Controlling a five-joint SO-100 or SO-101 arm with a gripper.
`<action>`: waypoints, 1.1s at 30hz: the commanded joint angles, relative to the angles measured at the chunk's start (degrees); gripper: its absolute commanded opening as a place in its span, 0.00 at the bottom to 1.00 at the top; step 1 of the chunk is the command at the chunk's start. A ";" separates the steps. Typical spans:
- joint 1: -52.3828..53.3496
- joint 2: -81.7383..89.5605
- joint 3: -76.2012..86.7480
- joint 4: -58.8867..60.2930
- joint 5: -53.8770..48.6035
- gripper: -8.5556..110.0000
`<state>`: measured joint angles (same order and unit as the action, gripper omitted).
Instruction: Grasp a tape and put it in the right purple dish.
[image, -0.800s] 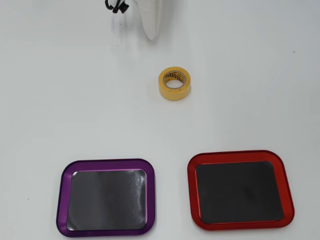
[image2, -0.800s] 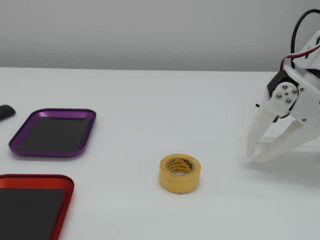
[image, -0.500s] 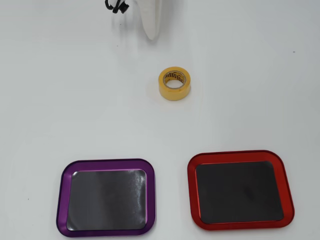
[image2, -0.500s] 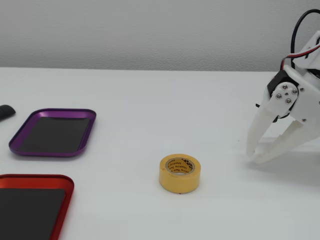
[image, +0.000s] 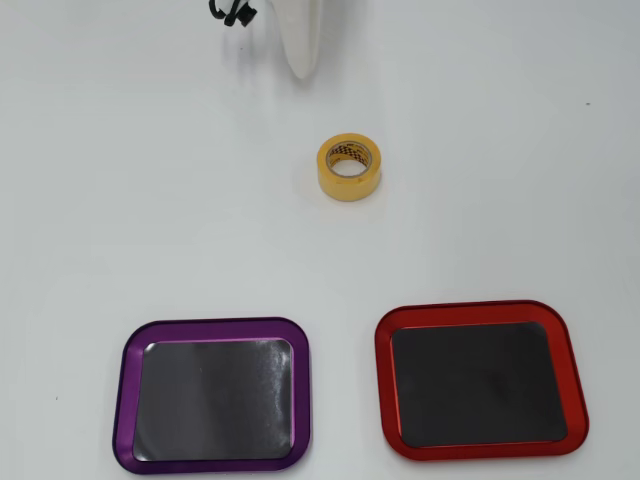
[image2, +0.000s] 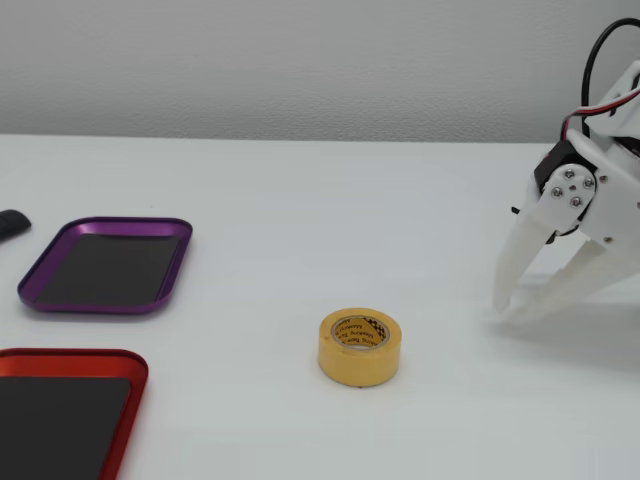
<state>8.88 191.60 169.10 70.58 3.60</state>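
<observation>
The tape (image: 349, 186) is a small yellow-orange roll lying flat on the white table, hollow core up; it also shows in the fixed view (image2: 360, 366). The purple dish (image: 213, 325) is empty; it sits at the lower left of the overhead view and at the left of the fixed view (image2: 100, 306). My white gripper (image2: 508, 312) is at the right of the fixed view, tips together and low over the table, holding nothing, well apart from the tape. In the overhead view the gripper (image: 302, 68) shows as one white tip at the top, above the tape.
A red-rimmed tray (image: 480, 313) of the same shape lies beside the purple dish, at the lower right of the overhead view and the lower left of the fixed view (image2: 70, 356). A small dark object (image2: 10, 223) lies at the fixed view's left edge.
</observation>
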 joint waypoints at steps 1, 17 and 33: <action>0.44 3.69 -4.57 -4.39 -0.70 0.07; -2.55 -25.22 -15.38 -12.48 -17.31 0.13; -11.87 -63.90 -37.79 -15.73 -17.49 0.18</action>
<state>-2.55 130.25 134.47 56.95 -13.36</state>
